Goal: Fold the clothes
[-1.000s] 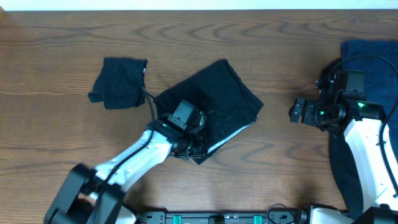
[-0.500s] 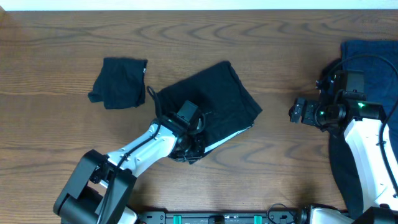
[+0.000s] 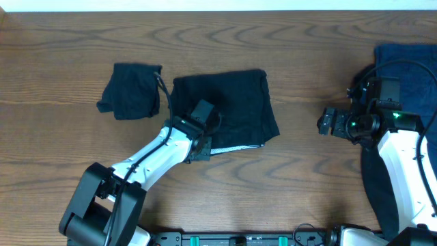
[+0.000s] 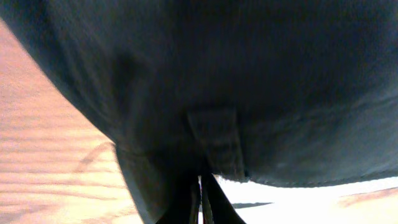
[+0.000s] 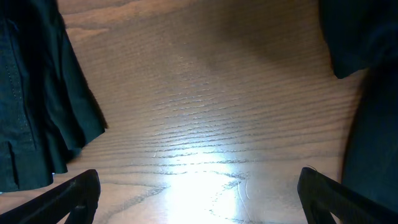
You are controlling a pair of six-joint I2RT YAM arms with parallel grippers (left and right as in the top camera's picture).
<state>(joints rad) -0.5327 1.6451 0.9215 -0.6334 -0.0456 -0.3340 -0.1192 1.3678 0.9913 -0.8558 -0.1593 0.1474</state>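
Note:
The large black garment (image 3: 232, 102) lies folded in the middle of the table, squared to the table's edges, with a pale inner edge (image 3: 235, 148) showing along its front. My left gripper (image 3: 202, 152) is shut on its front left edge. In the left wrist view the black cloth (image 4: 249, 74) with a belt loop (image 4: 214, 140) fills the frame above the shut left gripper (image 4: 200, 190). My right gripper (image 3: 322, 124) hangs open over bare wood to the right of the garment. In its own view the right gripper (image 5: 199, 199) has nothing between its fingers.
A smaller folded black garment (image 3: 130, 90) lies to the left of the large one. Navy-blue cloth (image 3: 410, 65) is heaped at the right edge under the right arm. Dark cloth shows at the left (image 5: 31, 93) and right (image 5: 367, 62) of the right wrist view.
My left gripper has pulled the black garment's front corner leftward. The garment has turned from a diamond lie to square with the table. The right arm has not moved.

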